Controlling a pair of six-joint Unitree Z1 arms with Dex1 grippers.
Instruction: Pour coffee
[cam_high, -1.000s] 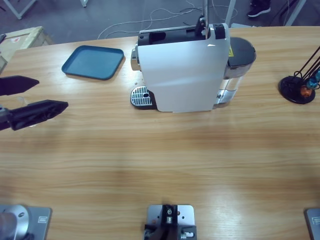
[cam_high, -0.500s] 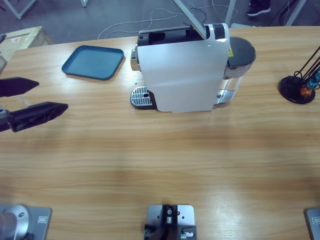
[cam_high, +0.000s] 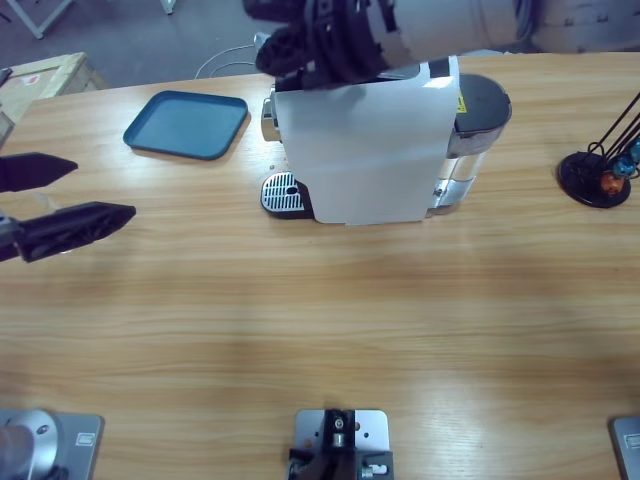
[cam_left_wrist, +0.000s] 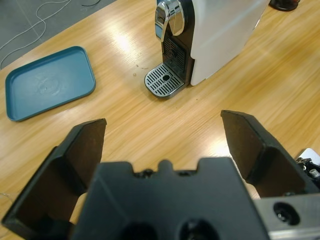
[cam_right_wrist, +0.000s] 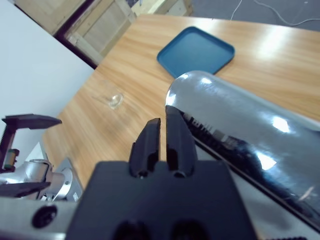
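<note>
Glossy white boxy machine (cam_high: 365, 150); flat teal tray (cam_high: 187, 124)

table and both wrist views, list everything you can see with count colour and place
coffee machine: one, white and black, back middle of the table
drip grate: one, silver, at the machine's front foot
lever: one, shiny chrome, on top of the machine
tray: one, blue, beside the machine's front
glass: one, clear, on the table's far left end, contents too small to tell
capsule stand: one, black, far right edge
crates: pale wood, beyond the table
left tool: black, open, hovering at the left edge
right tool: black, shut, above the lever
</note>
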